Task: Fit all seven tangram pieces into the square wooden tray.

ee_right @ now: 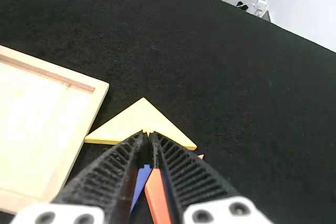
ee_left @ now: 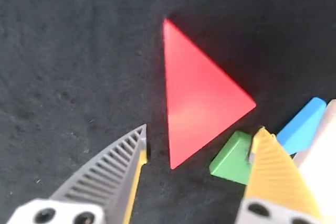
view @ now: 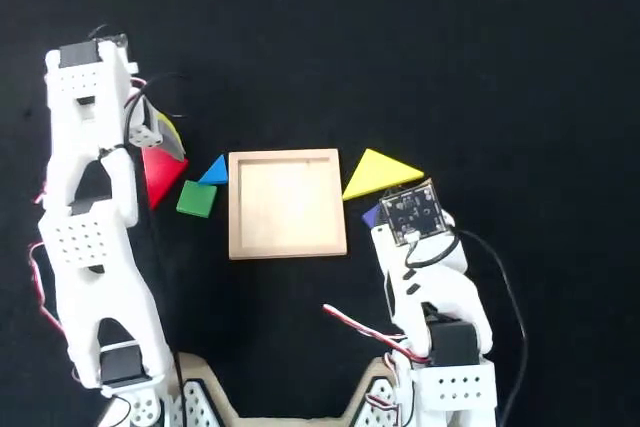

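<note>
While the square wooden tray (view: 288, 204) sits near the middle of the black tabletop (view: 500, 77), the pieces I can see all lie outside it. On the side toward the left edge, the red triangle (ee_left: 197, 95) lies flat. The green square (ee_left: 232, 157) is just beside it, and the small blue triangle (ee_left: 303, 126) is next to that, close to the tray's left wall. The left gripper (ee_left: 202, 128) hangs over the red triangle with its jaws spread wide, one finger on each side of the piece, gripping nothing. Toward the right edge, the big yellow triangle (ee_right: 140, 124) lies just off the tray's far right corner. The right gripper (ee_right: 147, 136) hangs well above that triangle's near edge, its fingertips pinched almost together with nothing between them. A purple-blue piece (ee_right: 138, 181) and an orange piece (ee_right: 154, 195) show on the tabletop beneath it.
</note>
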You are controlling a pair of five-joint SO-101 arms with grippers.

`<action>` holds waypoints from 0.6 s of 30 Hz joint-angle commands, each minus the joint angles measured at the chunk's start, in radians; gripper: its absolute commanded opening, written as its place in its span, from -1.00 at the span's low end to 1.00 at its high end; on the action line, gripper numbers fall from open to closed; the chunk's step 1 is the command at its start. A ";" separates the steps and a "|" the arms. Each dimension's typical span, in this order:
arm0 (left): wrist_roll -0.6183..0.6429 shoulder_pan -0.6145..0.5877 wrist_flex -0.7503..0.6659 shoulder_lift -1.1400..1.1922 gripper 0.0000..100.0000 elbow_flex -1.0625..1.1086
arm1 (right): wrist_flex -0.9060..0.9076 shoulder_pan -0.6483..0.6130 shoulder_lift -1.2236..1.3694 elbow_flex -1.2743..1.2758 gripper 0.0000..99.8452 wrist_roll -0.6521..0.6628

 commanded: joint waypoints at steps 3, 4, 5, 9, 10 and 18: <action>0.060 0.024 -0.092 0.055 -0.38 -0.013 | 0.005 0.009 -0.048 -0.004 -0.98 0.006; 0.077 0.024 -0.109 0.069 -0.38 -0.013 | 0.005 0.009 -0.048 -0.004 -0.98 0.006; 0.083 0.024 -0.120 0.083 -0.38 -0.013 | 0.005 0.009 -0.048 -0.004 -0.98 0.006; 0.091 0.024 -0.126 0.092 -0.39 -0.013 | 0.005 0.009 -0.048 -0.004 -0.98 0.006; 0.091 0.021 -0.127 0.092 -0.39 -0.013 | 0.005 0.009 -0.048 -0.004 -0.98 0.006; 0.091 0.024 -0.127 0.103 -0.39 -0.013 | 0.005 0.009 -0.048 -0.004 -0.98 0.006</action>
